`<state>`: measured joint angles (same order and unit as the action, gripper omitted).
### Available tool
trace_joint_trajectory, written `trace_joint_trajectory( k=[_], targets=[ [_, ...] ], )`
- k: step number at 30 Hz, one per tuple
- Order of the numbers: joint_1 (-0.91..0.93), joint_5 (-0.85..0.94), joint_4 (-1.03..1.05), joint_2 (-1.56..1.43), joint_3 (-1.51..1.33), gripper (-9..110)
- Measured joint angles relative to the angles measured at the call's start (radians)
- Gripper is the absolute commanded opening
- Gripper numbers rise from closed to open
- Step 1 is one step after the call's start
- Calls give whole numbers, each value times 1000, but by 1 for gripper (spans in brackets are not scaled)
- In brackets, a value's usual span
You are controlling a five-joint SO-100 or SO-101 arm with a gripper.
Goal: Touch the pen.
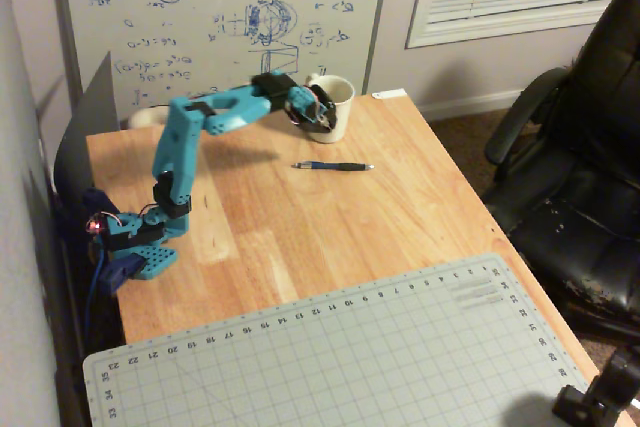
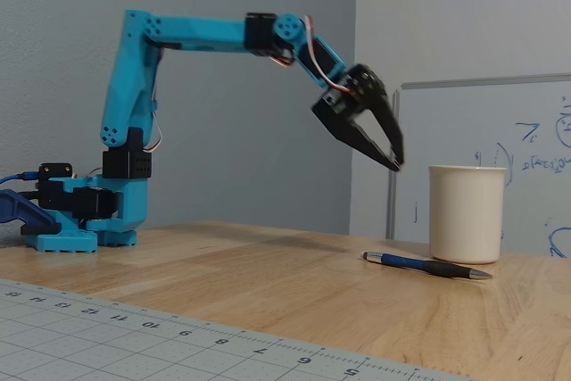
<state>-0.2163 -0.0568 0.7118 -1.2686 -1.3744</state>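
The pen (image 1: 333, 166) lies flat on the wooden table (image 1: 400, 217), blue body and black front grip, just in front of a white mug (image 1: 338, 99). In the fixed view the pen (image 2: 426, 265) lies at the foot of the mug (image 2: 466, 213). My black gripper (image 1: 318, 119) hangs in the air beside the mug, above and behind the pen's blue end. In the fixed view the gripper (image 2: 397, 162) points down and right, well above the pen, its fingertips meeting and holding nothing.
A grey cutting mat (image 1: 340, 357) covers the near part of the table. The arm's teal base (image 1: 140, 247) is clamped at the left edge. A whiteboard (image 1: 220, 17) stands behind the table and a black office chair (image 1: 580, 167) to the right.
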Motion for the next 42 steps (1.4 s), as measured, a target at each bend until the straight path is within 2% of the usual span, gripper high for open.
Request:
trace_joint_trajectory(
  k=[8, 18, 42],
  targets=[
    [34, 0, 0, 327, 291, 1],
    [32, 0, 0, 563, 512, 1],
    [60, 0, 0, 630, 578, 1]
  ],
)
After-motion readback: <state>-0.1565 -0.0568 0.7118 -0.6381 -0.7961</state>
